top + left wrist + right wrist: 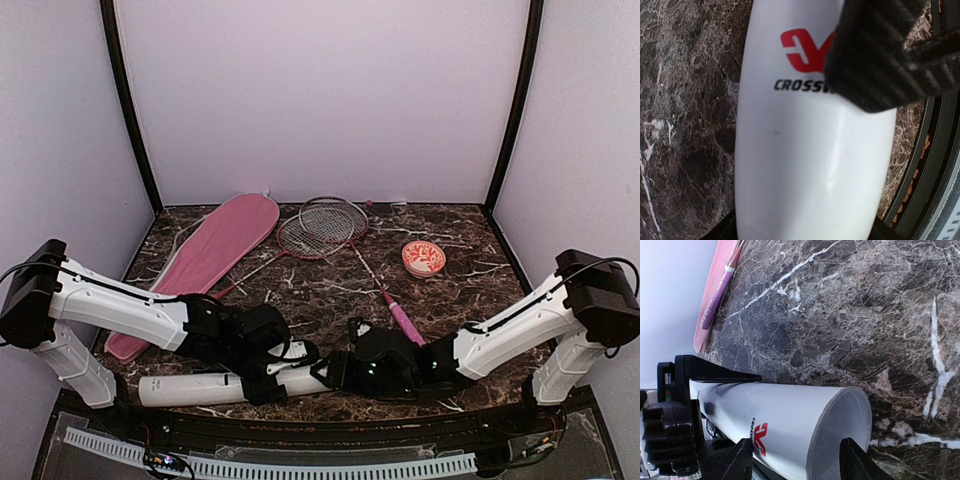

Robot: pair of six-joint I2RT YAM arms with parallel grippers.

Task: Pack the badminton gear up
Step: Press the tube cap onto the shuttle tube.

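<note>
Top view: left gripper (263,385) covers mid-tube (190,388); right gripper (330,377) hides the tube mouth. Bowl (423,258) beyond the right gripper: contents too small to tell. Left wrist view: tube overruns top and bottom edges; finger (875,55) covers the logo word's end; blurred.

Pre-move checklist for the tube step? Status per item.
1. Left claw clamped on the tube: not ok, its fingers are opening around the middle.
2. Tube mouth uncapped: ok, the open rim shows in the right wrist view.
3. Right claw grip on the mouth end: cannot tell, its fingers straddle it.
4. Tube empty: cannot tell, only the inside near the rim shows.
5. Rackets inside the bag: not ok, both heads lie on the table.
</note>
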